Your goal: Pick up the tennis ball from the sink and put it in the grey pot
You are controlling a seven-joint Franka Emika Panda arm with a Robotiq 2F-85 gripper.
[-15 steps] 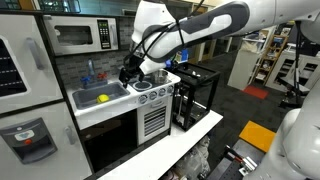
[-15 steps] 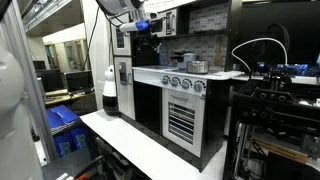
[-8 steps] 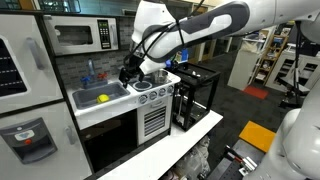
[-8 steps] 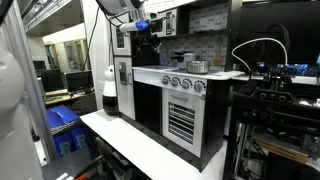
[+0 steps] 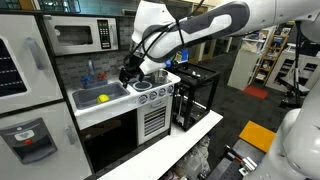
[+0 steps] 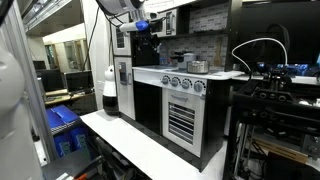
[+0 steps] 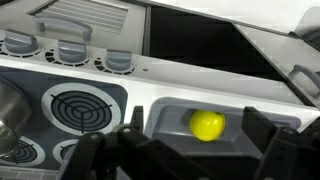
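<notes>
The yellow-green tennis ball (image 7: 207, 124) lies in the grey sink (image 7: 165, 122), in the middle of the wrist view between my two dark fingers. It also shows in an exterior view (image 5: 102, 98), inside the sink (image 5: 82, 99) of the white toy kitchen. My gripper (image 7: 195, 138) is open and empty. It hovers above the counter near the sink's stove-side edge (image 5: 128, 76). The grey pot (image 7: 8, 108) shows only partly at the left edge of the wrist view, on the stove. It also stands on the stovetop in an exterior view (image 6: 198, 66).
A round burner (image 7: 85, 108) and stove knobs (image 7: 70, 50) lie beside the sink. A faucet (image 5: 90, 72) and a microwave (image 5: 82, 36) stand behind it. A darker vessel (image 6: 181, 58) sits next to the pot. A black open frame (image 5: 196, 95) stands beside the kitchen.
</notes>
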